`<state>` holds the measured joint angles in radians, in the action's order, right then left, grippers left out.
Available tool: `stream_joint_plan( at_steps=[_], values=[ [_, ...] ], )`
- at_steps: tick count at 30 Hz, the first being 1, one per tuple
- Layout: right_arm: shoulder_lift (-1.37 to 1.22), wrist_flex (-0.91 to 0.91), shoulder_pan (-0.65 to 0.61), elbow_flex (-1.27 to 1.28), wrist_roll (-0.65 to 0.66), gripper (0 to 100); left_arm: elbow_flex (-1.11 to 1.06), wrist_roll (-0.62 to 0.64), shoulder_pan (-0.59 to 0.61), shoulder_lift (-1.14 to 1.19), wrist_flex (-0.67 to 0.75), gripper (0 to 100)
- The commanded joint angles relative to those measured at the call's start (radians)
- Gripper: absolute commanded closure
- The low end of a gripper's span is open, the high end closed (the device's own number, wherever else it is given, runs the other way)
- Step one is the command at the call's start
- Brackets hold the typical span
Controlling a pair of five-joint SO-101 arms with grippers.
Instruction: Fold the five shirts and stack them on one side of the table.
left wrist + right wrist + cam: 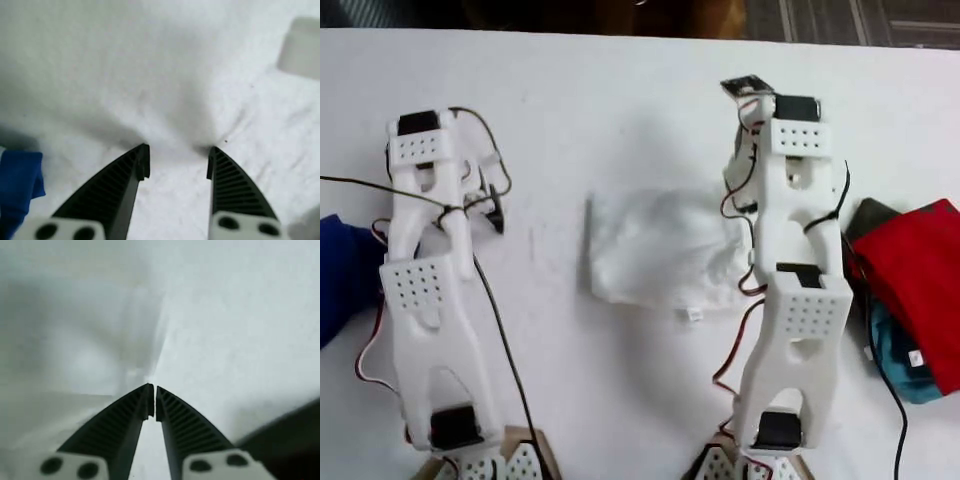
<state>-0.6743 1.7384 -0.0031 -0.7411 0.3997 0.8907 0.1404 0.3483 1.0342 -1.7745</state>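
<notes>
Caller: Shirt in the middle, the white shirt (660,262), lying rumpled in a roughly square heap at the centre of the table (570,90), a small tag poking out of its near edge.

Spotter: And it sits between the two arms. The right arm (798,300) stretches along the shirt's right-hand edge and overlaps it from above; the left arm (425,290) is well apart from it on the other side.

Caller: Jaws on the right?

Spotter: Right gripper (153,402) has its jaws drawn together, only a sliver between the tips, with a pale fold of white cloth just beyond them. I cannot tell whether any cloth is pinched.

Caller: Left gripper (177,162) is the opposite: jaws spread apart, tips low over bare white tabletop, nothing between them.

Spotter: Out at the right side of the table there's a pile. Red shirt (920,280) on top, teal shirt (898,362) showing from under its near end, and a dark garment (868,218) peeking out at the far corner, next to the right arm.

Caller: Over on the left edge, a blue shirt (342,275) lies bunched just beside the left arm, and a corner of it shows next to the left gripper in the wrist view.
</notes>
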Motion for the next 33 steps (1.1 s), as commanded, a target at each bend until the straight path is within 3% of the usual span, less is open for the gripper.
stream_joint_plan(
  at_steps=[1, 14, 22, 33],
  values=[
    [0.119, 0.035, -0.024, -0.061, 0.003, 98.1, -0.001, -0.006, 0.014, 0.008, -0.002, 80],
    [0.487, 0.001, -0.194, 0.555, -0.002, 98.1, -0.002, -0.006, 0.014, 0.008, -0.002, 80],
    [0.489, -0.127, -0.199, 0.735, 0.002, 98.1, -0.002, -0.006, 0.014, 0.008, -0.002, 80],
    [0.489, -0.090, -0.194, 0.836, 0.002, 98.1, -0.004, -0.006, 0.014, 0.008, -0.002, 80]
  ],
)
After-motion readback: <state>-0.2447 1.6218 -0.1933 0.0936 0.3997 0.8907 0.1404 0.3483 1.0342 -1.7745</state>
